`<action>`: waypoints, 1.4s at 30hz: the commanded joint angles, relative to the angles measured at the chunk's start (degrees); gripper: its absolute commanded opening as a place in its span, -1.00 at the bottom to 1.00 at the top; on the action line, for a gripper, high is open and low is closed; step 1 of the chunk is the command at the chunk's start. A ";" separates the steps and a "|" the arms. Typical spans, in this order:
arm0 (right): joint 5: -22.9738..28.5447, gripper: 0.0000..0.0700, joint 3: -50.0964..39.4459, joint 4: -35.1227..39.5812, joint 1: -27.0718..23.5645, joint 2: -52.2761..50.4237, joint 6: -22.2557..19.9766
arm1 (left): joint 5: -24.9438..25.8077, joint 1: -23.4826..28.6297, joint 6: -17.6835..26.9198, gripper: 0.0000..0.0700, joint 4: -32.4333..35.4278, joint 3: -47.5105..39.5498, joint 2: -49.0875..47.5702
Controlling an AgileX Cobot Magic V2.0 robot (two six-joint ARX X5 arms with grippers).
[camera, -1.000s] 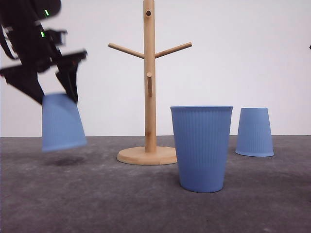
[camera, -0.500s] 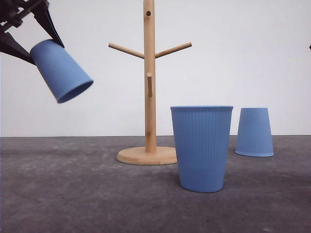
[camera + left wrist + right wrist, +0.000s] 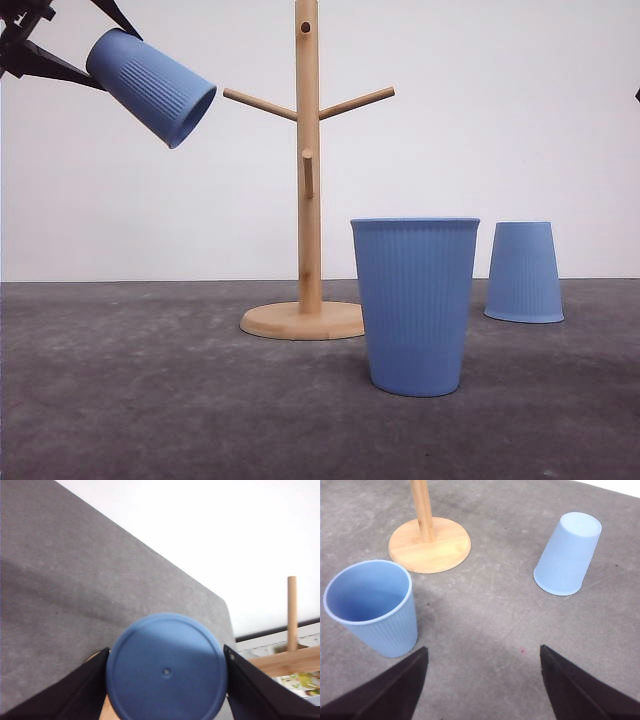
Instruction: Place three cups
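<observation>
Front view: 1 held cup (image 3: pixel 150 85) hangs high at far left, tilted, mouth toward the wooden stand's (image 3: pixel 307 170) left peg (image 3: pixel 260 103), clamped at its base by the left gripper (image 3: pixel 60 45). Judged best: line the mouth squarely over that peg's tip before sliding on. Left wrist view adds the flat cup bottom between both fingers. Right wrist view shows the right gripper (image 3: pixel 482 690) spread apart above an upright cup (image 3: pixel 372 607) and an upturned cup (image 3: pixel 569 552).

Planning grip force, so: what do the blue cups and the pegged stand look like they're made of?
The cups, like the upright cup, look like matte plastic, possibly coated paper: uniform light blue, fine moulded ribs, thin rim. The stand appears to be unfinished light wood: pale tan, faint grain, dowel pegs.
</observation>
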 commanded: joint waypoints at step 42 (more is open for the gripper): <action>-0.09 0.29 0.94 0.74 0.26 0.15 0.76 | 5.65 -8.64 -3.02 0.36 12.02 0.85 11.56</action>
